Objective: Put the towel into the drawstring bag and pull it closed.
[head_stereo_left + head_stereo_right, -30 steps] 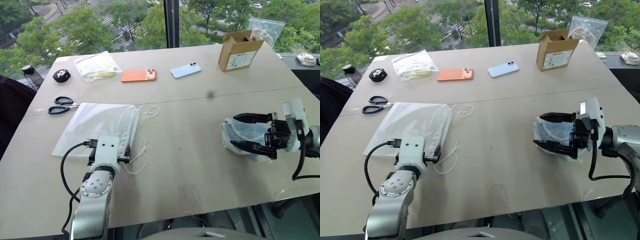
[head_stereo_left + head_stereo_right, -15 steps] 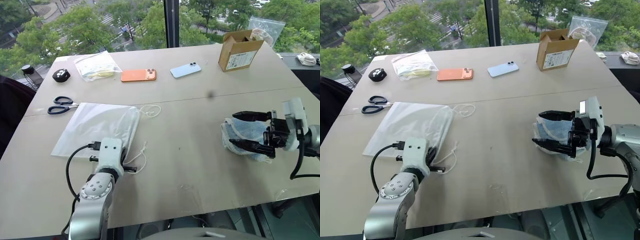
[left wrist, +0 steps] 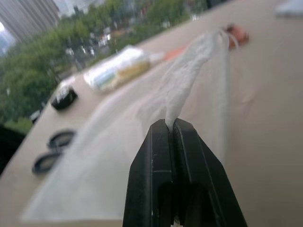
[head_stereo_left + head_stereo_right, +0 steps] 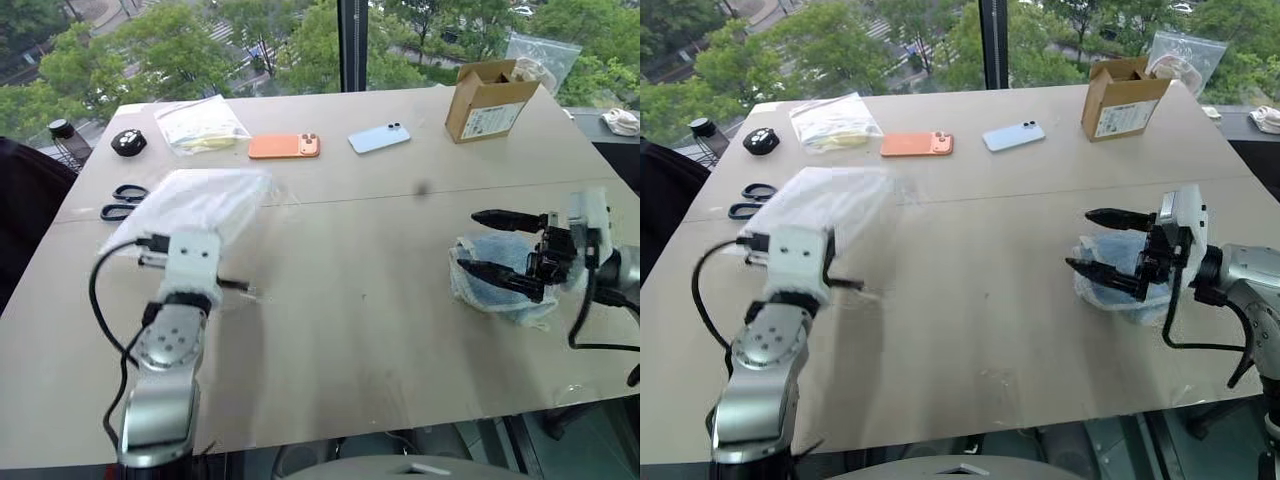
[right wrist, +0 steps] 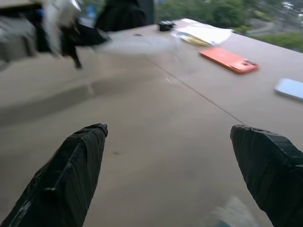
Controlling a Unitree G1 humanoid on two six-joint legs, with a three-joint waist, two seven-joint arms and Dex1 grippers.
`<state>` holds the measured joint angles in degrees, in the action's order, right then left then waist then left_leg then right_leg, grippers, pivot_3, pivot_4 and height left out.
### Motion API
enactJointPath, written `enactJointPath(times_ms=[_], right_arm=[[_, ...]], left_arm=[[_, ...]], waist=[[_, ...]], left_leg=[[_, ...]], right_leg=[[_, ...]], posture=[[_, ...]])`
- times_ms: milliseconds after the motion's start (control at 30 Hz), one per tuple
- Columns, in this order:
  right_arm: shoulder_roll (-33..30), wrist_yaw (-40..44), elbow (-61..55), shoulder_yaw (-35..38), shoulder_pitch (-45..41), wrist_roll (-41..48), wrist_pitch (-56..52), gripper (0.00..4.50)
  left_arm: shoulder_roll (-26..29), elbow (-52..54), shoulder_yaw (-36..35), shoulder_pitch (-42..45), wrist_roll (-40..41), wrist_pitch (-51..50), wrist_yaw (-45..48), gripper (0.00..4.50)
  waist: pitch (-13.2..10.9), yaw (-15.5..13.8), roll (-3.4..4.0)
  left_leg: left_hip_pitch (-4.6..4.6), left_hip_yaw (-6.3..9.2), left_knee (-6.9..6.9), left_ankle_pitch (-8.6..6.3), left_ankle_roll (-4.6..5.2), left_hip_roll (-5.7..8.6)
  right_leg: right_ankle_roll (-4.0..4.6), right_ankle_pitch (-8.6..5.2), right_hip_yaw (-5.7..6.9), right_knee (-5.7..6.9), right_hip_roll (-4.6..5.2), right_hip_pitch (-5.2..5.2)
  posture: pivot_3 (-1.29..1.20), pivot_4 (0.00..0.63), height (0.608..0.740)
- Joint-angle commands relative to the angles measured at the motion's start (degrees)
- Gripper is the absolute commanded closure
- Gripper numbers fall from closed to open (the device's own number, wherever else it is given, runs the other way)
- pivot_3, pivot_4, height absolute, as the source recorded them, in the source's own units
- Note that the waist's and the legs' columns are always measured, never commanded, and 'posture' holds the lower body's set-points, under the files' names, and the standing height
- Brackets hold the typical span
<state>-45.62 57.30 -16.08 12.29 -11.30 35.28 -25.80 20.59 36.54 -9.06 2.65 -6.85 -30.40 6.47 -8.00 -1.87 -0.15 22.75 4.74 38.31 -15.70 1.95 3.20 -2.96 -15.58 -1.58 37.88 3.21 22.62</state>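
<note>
- left gripper (image 3: 170, 124): black jaws pressed together, pinching the gathered edge of the translucent white mesh drawstring bag (image 4: 200, 198); the fabric rises from between the fingertips
- in the head views the bag is lifted off the beige tabletop (image 4: 380, 320) at its gripped end, blurred, draped from the left gripper back toward the far-left part of the table
- right gripper (image 4: 492, 245): jaws spread wide, nothing between them; the two black fingers (image 5: 66, 175) stand far apart in the right wrist view, with only bare table between
- small light blue fluffy towel (image 4: 1108, 280): crumpled heap on the table at the right side, just under and behind the right gripper's fingers; cannot tell if the lower finger touches it
- towel and bag are well apart, towel outside the bag
- black-handled scissors (image 4: 122, 200) at the left edge, partly hidden by the lifted bag
- along the far side, left to right: small black round item (image 4: 127, 142), clear plastic zip bag with yellowish contents (image 4: 200, 125), orange phone (image 4: 284, 146), light blue phone (image 4: 379, 138), open brown cardboard box (image 4: 488, 101)
- dark bottle (image 4: 66, 138) just off the far-left corner
</note>
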Motion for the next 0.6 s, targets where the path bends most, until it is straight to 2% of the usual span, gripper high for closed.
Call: enactJointPath(times_ms=[33,133,233,467,600], right_arm=[[0.7,-3.87,1.02,0.59,-1.73,-2.82,1.21,0.0],[0.03,-4.34,1.38,0.92,-1.76,-3.45,0.24,0.0],[-1.61,-4.27,2.28,0.99,-0.47,-5.19,-0.34,0.0],[-5.04,-3.63,3.76,-0.53,5.93,-10.15,-0.35,0.0],[-3.75,-9.23,8.31,-3.85,5.82,-16.38,-1.28,0.0]], left_arm=[[1.57,1.23,1.3,4.94,-0.65,3.36,1.25,4.49],[2.72,1.2,3.56,7.89,-1.84,3.04,2.42,4.49],[1.63,0.87,4.13,8.42,-1.41,0.44,2.39,4.49],[0.53,0.07,4.86,8.16,-0.58,-1.77,3.33,4.49],[-0.12,0.0,5.44,8.08,-0.52,-2.13,3.72,4.49]], waist=[[0.0,-0.13,0.01],[-0.01,-0.06,0.0],[-0.01,-0.07,0.0],[-0.06,-0.28,-0.09],[-0.07,-0.16,-0.1]], left_leg=[[0.0,-0.01,-0.01,0.01,-0.01,0.0],[0.04,-0.06,-0.05,0.01,-0.02,-0.02],[0.05,-0.07,-0.1,0.01,-0.03,-0.04],[0.04,-0.06,-0.06,0.01,-0.01,-0.03],[0.02,-0.09,-0.02,0.01,-0.02,-0.03]], right_leg=[[0.0,0.0,-0.01,0.0,0.0,0.01],[-0.01,-0.01,-0.06,-0.01,-0.06,0.1],[-0.01,-0.01,-0.08,-0.05,-0.08,0.11],[-0.01,-0.01,-0.05,0.01,-0.08,0.1],[-0.01,-0.01,-0.09,0.02,-0.08,0.08]], posture=[[0.0,0.15,0.74],[0.0,0.15,0.74],[0.0,0.15,0.74],[0.0,0.15,0.74],[0.0,0.15,0.74]])
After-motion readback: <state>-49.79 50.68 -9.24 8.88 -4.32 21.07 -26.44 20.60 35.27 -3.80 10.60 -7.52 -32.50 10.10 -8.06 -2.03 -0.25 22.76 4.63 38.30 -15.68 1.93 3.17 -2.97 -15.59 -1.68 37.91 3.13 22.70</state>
